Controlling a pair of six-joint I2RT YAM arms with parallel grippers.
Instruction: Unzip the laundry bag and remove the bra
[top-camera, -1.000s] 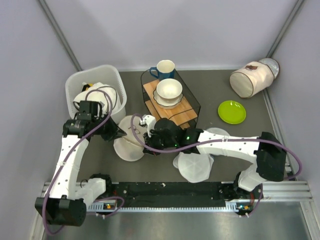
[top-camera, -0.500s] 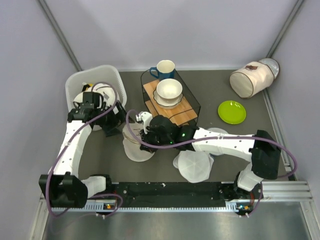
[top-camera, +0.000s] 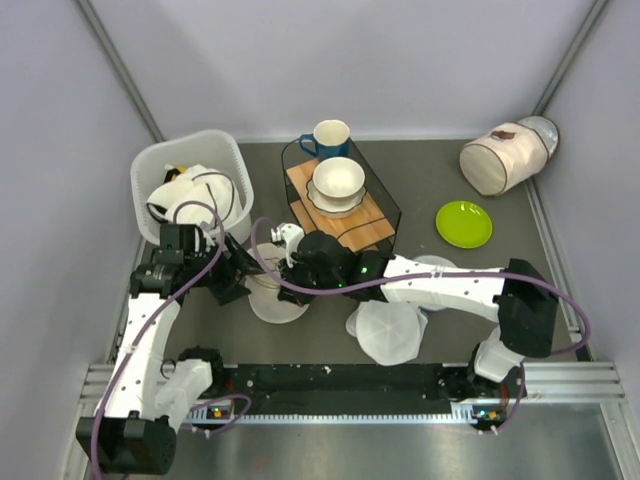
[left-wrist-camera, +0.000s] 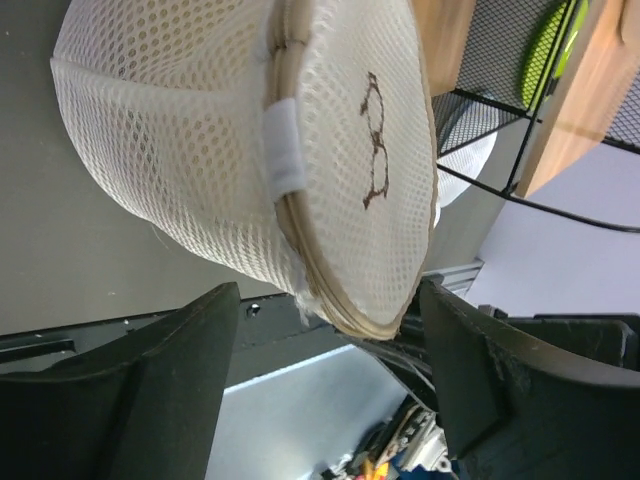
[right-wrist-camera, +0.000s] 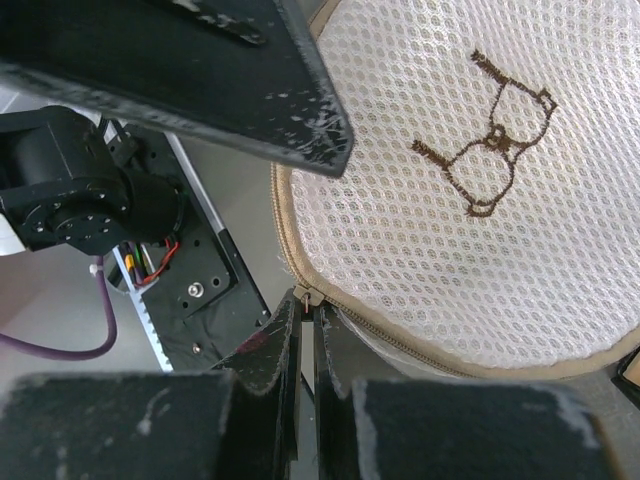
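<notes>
As the top view shows, the laundry bag (top-camera: 278, 300) is on the grey table (top-camera: 430, 175), toward its front left, just before the white basket (top-camera: 150, 170). The left gripper (top-camera: 240, 283) is at the bag's left edge and the right gripper (top-camera: 290, 270) is at its right edge. From here I cannot tell how their jaws stand.

In the left wrist view, the bag (left-wrist-camera: 200, 130) stands tilted, and its face with the brown eyeglasses-like mark (left-wrist-camera: 375, 140) is turned to the right. The left gripper (left-wrist-camera: 325, 295) has its jaws wide apart, with the bag's lower rim between the two fingers (left-wrist-camera: 150, 390). Whether they touch it, I cannot tell.

In the right wrist view, the marked face of the bag (right-wrist-camera: 420, 260) fills the upper right. The right gripper (right-wrist-camera: 304, 305) has its jaws almost closed, and they pinch the small zip pull (right-wrist-camera: 302, 293) at the tan rim. To the right of the pull, the zip looks closed
</notes>
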